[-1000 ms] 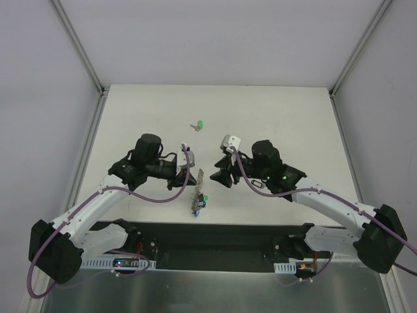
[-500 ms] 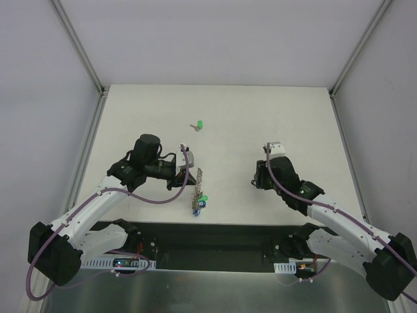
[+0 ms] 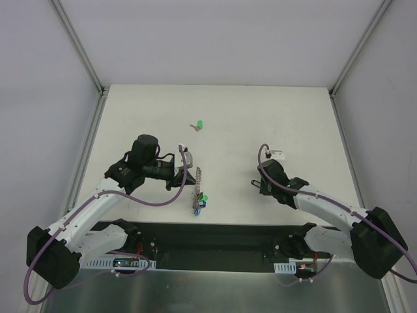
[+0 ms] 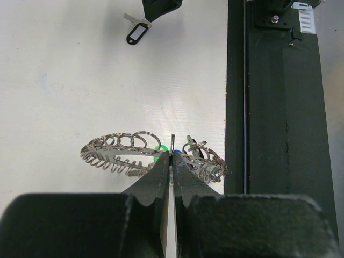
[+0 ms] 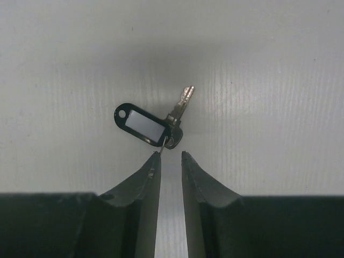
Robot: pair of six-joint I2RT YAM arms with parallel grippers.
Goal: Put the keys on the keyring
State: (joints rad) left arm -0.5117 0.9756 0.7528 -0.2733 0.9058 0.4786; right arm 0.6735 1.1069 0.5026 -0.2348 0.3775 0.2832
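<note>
My left gripper (image 3: pixel 187 177) is shut on the rim of the keyring (image 3: pixel 197 186) and holds it on edge above the table. In the left wrist view the grey ring (image 4: pixel 121 153) with its wire loops spreads to both sides of the closed fingertips (image 4: pixel 172 157). A green key and a blue key (image 3: pixel 203 199) hang from it. A black key with a black tag (image 5: pixel 146 127) lies flat on the table just beyond my right gripper (image 5: pixel 171 156), which is open by a narrow gap and empty. A loose green key (image 3: pixel 199 124) lies farther back.
The black front strip (image 4: pixel 279 107) of the table runs close beside the keyring. The black key (image 4: pixel 137 33) and the tip of the right gripper (image 4: pixel 161 8) show at the top of the left wrist view. White walls enclose the table.
My right arm has pulled away from the keyring, swung right and come down low over the black key. My left gripper and the keyring have stayed where they were.
</note>
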